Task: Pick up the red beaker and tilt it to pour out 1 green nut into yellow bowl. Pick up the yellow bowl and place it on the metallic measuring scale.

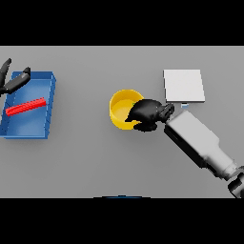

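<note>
Right hand at the yellow bowl, left hand idle over the blue tray.

We see the yellow bowl (122, 108) standing upright on the grey worktop (95, 157), near the middle, with our right hand (147, 113) laid over its right rim; the dark fingers (136, 114) curl down across the rim and into the bowl, grasping it. Just to the right, beyond the hand, lies the metallic measuring scale (184, 85), a pale square plate that the bowl does not touch. Well apart at the left edge sits a blue tray (50, 107) with a red beaker (25, 106) lying slantwise inside it. Our left hand (13, 81) hovers at the tray's upper left corner, its fingers straight and released, holding nothing. We cannot make out a green nut inside the bowl.
</note>
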Robot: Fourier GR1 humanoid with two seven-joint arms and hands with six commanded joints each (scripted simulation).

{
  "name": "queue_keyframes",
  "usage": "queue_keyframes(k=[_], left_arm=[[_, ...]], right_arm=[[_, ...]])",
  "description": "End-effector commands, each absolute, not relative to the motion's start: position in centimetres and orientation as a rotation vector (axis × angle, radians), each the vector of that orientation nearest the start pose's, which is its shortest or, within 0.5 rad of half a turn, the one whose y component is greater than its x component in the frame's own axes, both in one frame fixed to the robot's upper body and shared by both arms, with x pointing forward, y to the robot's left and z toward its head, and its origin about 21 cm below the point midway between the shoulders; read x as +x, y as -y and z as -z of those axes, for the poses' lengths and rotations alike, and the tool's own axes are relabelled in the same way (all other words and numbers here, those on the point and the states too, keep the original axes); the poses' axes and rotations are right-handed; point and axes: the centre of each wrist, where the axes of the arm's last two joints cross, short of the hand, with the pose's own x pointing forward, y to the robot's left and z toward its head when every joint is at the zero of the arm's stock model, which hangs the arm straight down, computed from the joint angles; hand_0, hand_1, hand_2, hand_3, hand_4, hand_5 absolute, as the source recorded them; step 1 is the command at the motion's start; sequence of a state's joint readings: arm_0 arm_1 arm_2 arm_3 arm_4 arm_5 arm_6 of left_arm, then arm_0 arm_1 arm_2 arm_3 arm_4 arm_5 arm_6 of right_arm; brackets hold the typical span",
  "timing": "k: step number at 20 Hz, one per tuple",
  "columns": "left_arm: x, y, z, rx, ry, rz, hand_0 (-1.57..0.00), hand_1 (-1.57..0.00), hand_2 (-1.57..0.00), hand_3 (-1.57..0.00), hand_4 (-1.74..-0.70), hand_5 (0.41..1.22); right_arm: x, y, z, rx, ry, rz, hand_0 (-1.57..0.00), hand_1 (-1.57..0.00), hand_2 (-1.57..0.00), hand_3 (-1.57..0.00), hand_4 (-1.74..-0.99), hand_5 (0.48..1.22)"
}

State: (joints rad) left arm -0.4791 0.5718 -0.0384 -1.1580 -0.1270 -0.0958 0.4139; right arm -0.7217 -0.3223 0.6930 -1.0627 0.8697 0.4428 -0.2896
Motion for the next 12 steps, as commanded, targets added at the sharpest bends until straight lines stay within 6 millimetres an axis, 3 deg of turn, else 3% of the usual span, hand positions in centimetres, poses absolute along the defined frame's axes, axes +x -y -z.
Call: queue_keyframes(k=[1, 4, 7, 12], left_arm=[[36.0, -34.5, -10.0, 0.580, 1.137, 0.477, 0.00, 0.00, 0.00, 0.00, -0.78, 0.712], [36.1, -34.0, -10.3, 0.580, 1.138, 0.485, 0.00, 0.00, 0.00, 0.00, -0.78, 0.710], [36.2, -34.0, -10.7, 0.564, 1.150, 0.477, 0.00, 0.00, 0.00, 0.00, -0.79, 0.704], [36.1, -34.4, -10.7, 0.586, 1.137, 0.488, 0.00, 0.00, 0.00, 0.00, -0.77, 0.707]], right_arm=[[36.2, 12.8, -4.6, -0.247, 1.239, -2.132, -1.28, -1.27, -1.19, -1.03, -1.637, 1.152], [36.0, 12.9, -4.9, -0.244, 1.219, -2.139, -1.42, -1.41, -1.32, -1.13, -1.688, 1.186], [36.1, 12.9, -5.8, -0.258, 1.234, -2.126, -1.49, -1.49, -1.36, -1.20, -1.714, 1.203], [36.1, 13.7, -8.8, -0.310, 1.225, -2.101, -1.55, -1.54, -1.46, -1.16, -1.732, 1.215]])
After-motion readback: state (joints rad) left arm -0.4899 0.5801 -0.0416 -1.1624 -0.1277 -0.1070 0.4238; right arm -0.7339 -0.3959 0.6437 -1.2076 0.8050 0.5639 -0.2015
